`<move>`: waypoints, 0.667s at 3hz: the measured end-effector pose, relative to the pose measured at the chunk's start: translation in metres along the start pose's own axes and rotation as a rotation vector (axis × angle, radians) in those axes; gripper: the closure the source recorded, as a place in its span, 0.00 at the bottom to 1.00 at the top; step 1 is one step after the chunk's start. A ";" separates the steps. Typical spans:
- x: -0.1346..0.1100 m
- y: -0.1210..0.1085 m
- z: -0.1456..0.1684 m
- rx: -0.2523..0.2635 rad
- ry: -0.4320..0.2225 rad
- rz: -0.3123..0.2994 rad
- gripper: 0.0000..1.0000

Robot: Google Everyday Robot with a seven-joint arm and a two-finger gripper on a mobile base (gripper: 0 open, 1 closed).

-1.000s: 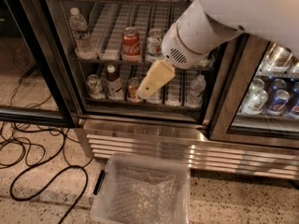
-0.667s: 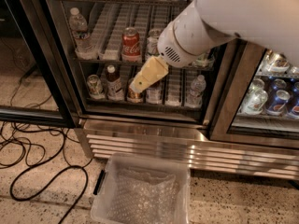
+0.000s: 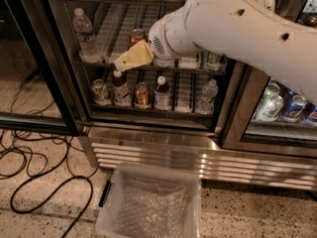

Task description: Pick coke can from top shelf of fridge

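Observation:
My gripper [image 3: 132, 58] is a pale yellow wedge at the end of the big white arm [image 3: 237, 29]. It reaches into the open fridge [image 3: 153, 145] at the front edge of the top shelf [image 3: 111, 33], a wire rack with white lane dividers. A red can [image 3: 137, 35] with a silver rim stands on that rack just behind and above the gripper. That is the coke can; my wrist covers the lanes to the right of that red can.
A water bottle [image 3: 84, 31] stands at the shelf's left. The rack below holds several cans and bottles [image 3: 142, 94]. The open glass door [image 3: 29, 58] swings out at left. A clear plastic bin [image 3: 148, 202] and black cables [image 3: 29, 157] lie on the floor. The right compartment holds cans [image 3: 282, 108].
The gripper has shifted left at about the same height, to the front of the rack with the red can. The can beside the red one is now covered by the wrist.

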State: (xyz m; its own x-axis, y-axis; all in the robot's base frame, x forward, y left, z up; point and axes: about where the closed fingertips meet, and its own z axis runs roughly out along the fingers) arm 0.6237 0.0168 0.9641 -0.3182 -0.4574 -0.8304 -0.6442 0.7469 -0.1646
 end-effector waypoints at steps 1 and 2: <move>0.000 0.000 0.000 0.000 0.000 0.000 0.00; -0.007 0.002 0.009 0.027 -0.027 0.013 0.00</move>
State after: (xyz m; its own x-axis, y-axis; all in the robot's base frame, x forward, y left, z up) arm 0.6306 0.0261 0.9644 -0.3073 -0.4348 -0.8465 -0.6208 0.7658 -0.1680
